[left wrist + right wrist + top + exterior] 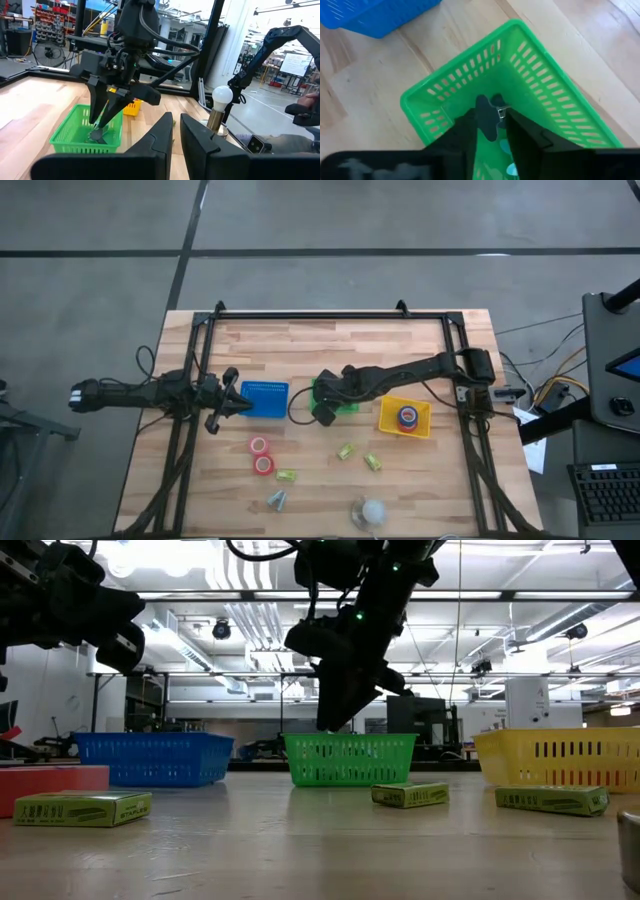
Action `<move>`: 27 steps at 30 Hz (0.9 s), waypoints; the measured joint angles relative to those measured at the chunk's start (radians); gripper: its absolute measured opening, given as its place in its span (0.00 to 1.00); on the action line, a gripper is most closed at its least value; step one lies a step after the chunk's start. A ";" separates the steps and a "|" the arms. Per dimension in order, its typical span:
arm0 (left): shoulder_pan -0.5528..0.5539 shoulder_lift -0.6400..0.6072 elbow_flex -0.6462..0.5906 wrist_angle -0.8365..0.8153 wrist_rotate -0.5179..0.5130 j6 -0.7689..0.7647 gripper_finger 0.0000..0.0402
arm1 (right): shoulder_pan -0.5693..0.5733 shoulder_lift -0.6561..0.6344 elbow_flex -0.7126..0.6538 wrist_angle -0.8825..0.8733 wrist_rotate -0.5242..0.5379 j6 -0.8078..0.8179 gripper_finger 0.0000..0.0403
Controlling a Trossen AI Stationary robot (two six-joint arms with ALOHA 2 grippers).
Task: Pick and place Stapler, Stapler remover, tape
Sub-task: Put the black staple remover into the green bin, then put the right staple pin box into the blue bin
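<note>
My right gripper [490, 119] points down over the green basket [345, 402], opening above a small dark stapler remover [484, 116] with a metal claw. The left wrist view shows those fingers reaching inside the basket [75, 131]. My left gripper [176, 131] waits shut at the near-left corner of the blue basket [265, 397]. Two red tape rolls [261, 455] lie flat on the table near the blue basket. A dark blue roll and a red roll [406, 417] sit in the yellow basket [386, 420]. No stapler shows plainly. My right gripper releases the stapler remover's dark body [483, 107] from between its two fingers, coming from above and pointing down. The remover is below the fingertips [98, 133] inside the green basket. Whether it touches the basket floor, I cannot tell.
Three small green-yellow boxes [346, 451] [372, 462] [286, 476] lie near the front. A grey metal piece [277, 499] and a white ball on a stand [372, 510] stand at the near edge. A black frame [330, 314] borders the far side.
</note>
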 joint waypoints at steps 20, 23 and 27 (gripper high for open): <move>0.000 0.000 0.000 0.000 0.000 0.000 0.10 | 0.347 -0.183 -0.001 -0.291 0.210 0.219 0.47; 0.000 0.000 0.000 0.000 0.000 0.000 0.10 | 0.419 -0.183 -0.009 -0.329 0.212 0.321 0.47; 0.000 0.000 0.000 0.000 0.000 0.000 0.10 | 0.510 -0.187 -0.042 -0.336 0.212 0.460 0.47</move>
